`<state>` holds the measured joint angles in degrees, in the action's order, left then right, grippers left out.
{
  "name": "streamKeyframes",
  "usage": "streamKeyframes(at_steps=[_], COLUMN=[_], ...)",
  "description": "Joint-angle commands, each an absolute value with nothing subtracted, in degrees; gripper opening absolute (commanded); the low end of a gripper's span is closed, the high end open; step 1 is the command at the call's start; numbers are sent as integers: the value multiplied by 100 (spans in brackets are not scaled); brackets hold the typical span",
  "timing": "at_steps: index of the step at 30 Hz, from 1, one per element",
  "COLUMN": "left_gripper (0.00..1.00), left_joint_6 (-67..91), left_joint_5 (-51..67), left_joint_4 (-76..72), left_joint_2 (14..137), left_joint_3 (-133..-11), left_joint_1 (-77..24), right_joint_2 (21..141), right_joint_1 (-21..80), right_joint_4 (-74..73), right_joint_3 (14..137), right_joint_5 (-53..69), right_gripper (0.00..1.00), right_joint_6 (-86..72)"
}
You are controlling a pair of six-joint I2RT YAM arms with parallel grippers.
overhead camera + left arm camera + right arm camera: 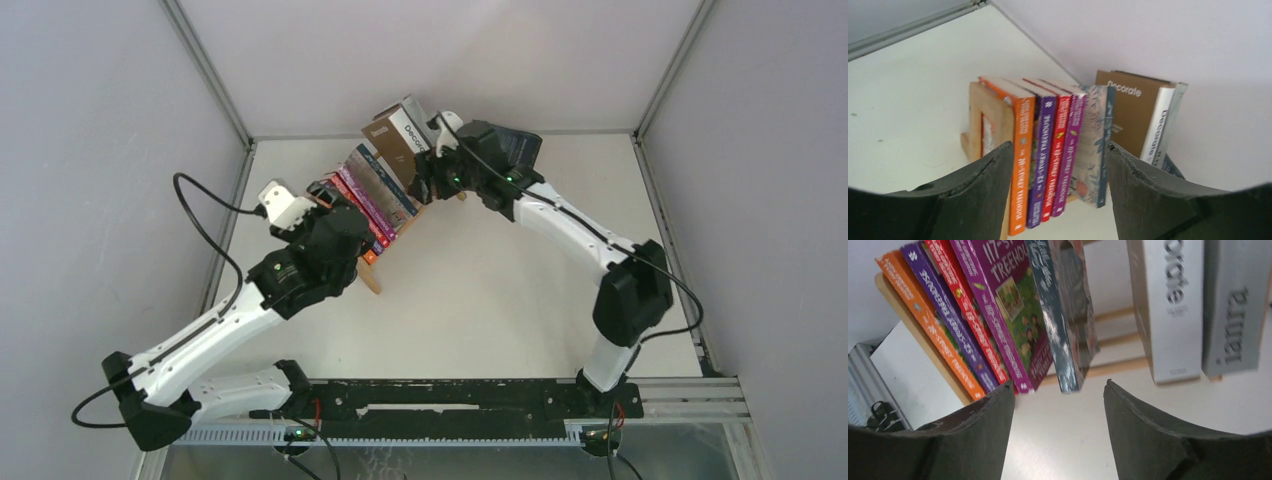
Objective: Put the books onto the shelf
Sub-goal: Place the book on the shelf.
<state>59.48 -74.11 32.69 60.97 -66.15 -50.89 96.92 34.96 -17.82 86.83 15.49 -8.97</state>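
Found the shelf (372, 279) toward twelve o'clock on the desk (520, 300), set slantwise from seven o'clock up to one o'clock. Counted seven books (378, 195) upright on it.

Read, from the seven o'clock end:
- an orange book (1020, 165) touching the wooden end panel
- a purple book (1041, 155)
- a red book (1059, 145)
- a second purple book (1073, 145)
- a blue flowered book (1096, 145), the last of five packed side by side

Noted a gap after these, with bare wooden rails visible through it in the right wrist view. Saw past the gap a brown book (1128, 112) with a white spine, taller than the paperbacks. Saw a grey book (1235, 305) just beside it at the one o'clock end. Saw the five thinner ones tilted a little in the right wrist view.

Found the left claw (1058, 150) at the seven o'clock end of the shelf. Saw its fingers apart, gripping nothing, aimed at the spines of the row.

Found the right claw (1058, 387) at about three o'clock of the brown book. Saw its fingers apart too, clamped on nothing, high above the desk by the books, bare desk visible through the opening.
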Motion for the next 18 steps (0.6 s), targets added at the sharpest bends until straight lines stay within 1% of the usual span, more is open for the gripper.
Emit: streamKeyframes(at_steps=[1,9,18], left_gripper=[71,71,71], left_joint_6=[6476,6973,7101], left_joint_5=[-7216,-7077,-7051], left_joint_4=[3704,4190,4375], left_joint_2=[5634,5223,4782], left_joint_3=[-6077,-5611,-5247], left_joint_1=[-5116,-5116,-5116], right_joint_2=[10393,11656,12534], right_joint_1=[3777,3982,4032], right_joint_4=[-1994,-2434,-2606], right_joint_3=[9696,11261,12293], right_joint_5=[1098,1015,1004], right_gripper=[72,69,69], right_joint_6=[-113,410,588])
